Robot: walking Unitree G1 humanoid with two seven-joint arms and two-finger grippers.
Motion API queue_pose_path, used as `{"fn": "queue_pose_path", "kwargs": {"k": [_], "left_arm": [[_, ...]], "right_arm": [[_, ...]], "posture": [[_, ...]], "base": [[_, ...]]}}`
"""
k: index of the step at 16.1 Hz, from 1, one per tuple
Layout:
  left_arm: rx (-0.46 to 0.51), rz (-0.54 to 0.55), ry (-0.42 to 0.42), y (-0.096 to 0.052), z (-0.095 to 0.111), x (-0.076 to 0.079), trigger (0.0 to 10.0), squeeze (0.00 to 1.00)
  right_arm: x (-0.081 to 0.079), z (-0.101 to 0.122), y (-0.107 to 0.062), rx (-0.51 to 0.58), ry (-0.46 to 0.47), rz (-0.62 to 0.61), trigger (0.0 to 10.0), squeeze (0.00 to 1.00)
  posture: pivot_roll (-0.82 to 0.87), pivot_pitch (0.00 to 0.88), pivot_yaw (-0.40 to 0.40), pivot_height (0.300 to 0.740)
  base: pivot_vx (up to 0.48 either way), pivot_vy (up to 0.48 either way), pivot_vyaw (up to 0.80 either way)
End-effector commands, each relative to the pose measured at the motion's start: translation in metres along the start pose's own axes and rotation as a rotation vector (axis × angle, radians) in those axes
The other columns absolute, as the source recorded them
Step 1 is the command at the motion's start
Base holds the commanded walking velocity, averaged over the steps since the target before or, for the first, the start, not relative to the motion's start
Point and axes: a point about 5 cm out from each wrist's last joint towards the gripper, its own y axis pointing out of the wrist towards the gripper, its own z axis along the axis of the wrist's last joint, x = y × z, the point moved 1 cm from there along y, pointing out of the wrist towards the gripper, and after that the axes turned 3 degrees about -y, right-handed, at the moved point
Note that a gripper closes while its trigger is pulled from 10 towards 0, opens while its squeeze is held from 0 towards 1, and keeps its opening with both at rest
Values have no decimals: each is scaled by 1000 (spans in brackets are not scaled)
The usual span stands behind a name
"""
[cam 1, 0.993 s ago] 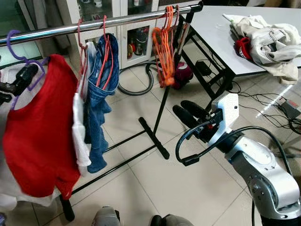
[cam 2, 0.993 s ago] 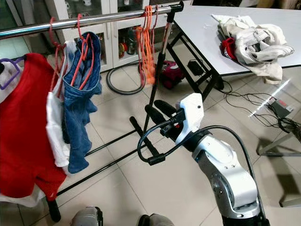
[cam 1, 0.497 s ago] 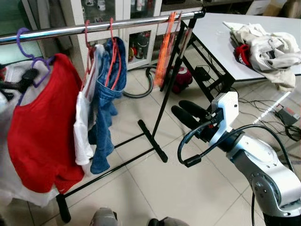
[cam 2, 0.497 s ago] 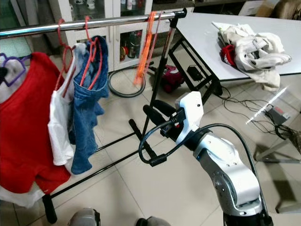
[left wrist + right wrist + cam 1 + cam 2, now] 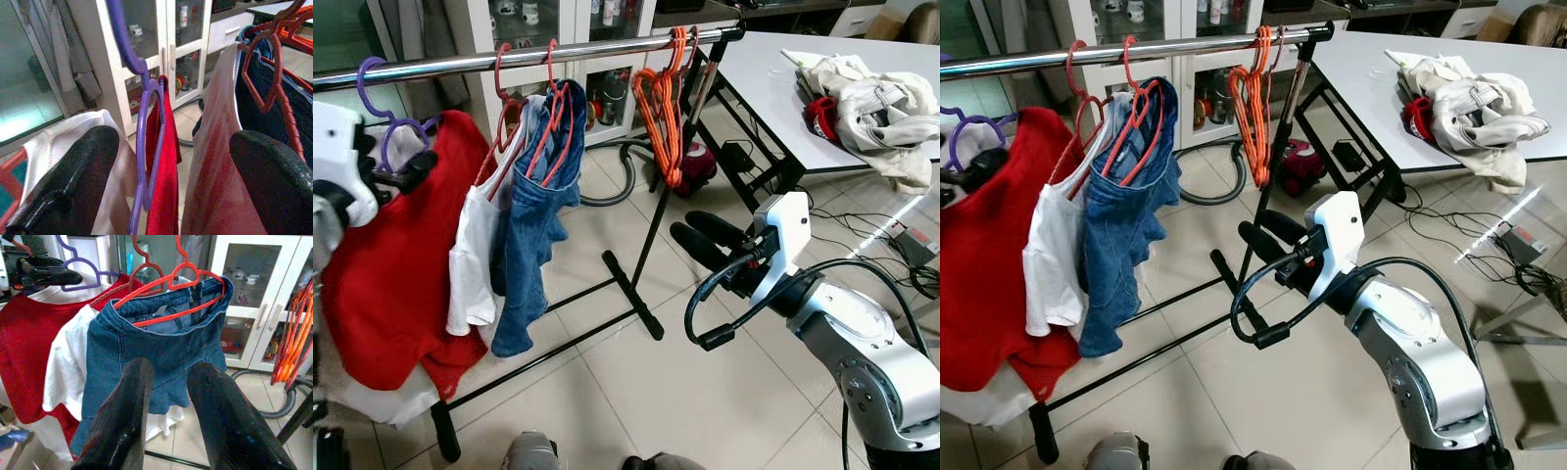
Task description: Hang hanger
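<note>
A purple hanger carrying a red garment has its hook over the silver rail at the left end. My left gripper is open, its fingers wide on either side of the hanger's neck and not touching it. In the eye views its black fingers sit beside the purple loop. Over the tiled floor to the right of the rack, my right gripper is held with its fingers a little apart and nothing between them, pointing toward the hanging clothes.
A white shirt and a denim skirt hang on red hangers mid-rail. Several bare orange hangers hang at the right end. The rack's foot crosses the floor. A white table holds a clothes pile; cables lie beneath.
The view has shifted. My left wrist has come into view next to the purple hanger. The orange hangers have swung on the rail. My right arm has held still.
</note>
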Motion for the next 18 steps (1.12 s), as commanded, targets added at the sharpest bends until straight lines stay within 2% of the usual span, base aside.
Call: {"fn": "queue_pose_path", "kwargs": {"k": [1,7,8,9,10,11,12,13,16,18], "left_arm": [[18,-18,21,8,5,4,10000,0],[34,-64,48,31,13,14,10000,0],[33,-67,54,33,13,14,8431,0],[33,-65,57,33,13,14,7373,0],[25,-59,71,33,13,13,4392,0],[23,-57,78,33,14,13,4275,0],[-5,-7,79,30,13,6,2980,0],[-17,32,41,29,15,-2,0,0],[1,20,-6,29,19,-3,0,0],[18,25,1,30,24,-3,0,0]], "right_arm": [[0,5,-4,6,-15,-3,10000,0],[0,7,-4,4,-21,-5,10000,0],[0,7,-5,4,-22,-7,10000,0],[0,7,-5,3,-22,-7,10000,0],[0,7,-6,1,-21,-8,10000,0],[0,7,-6,-1,-20,-9,10000,0],[0,7,-7,-4,-20,-8,10000,0],[0,6,-7,-8,-18,-1,10000,0],[-2,7,-6,-13,-12,30,10000,0],[-5,7,-6,-18,-13,69,10000,0]], "posture": [[49,61,-123,740],[36,69,-118,740],[34,72,-117,740],[34,72,-117,740],[32,73,-117,740],[32,73,-117,740],[35,75,-128,740],[39,78,-136,740],[40,80,-141,740],[39,80,-143,740]], "base": [[0,0,0],[0,0,0],[0,0,0],[0,0,0],[0,0,0],[0,0,0],[0,0,0],[0,0,0],[0,0,0],[0,0,0]]}}
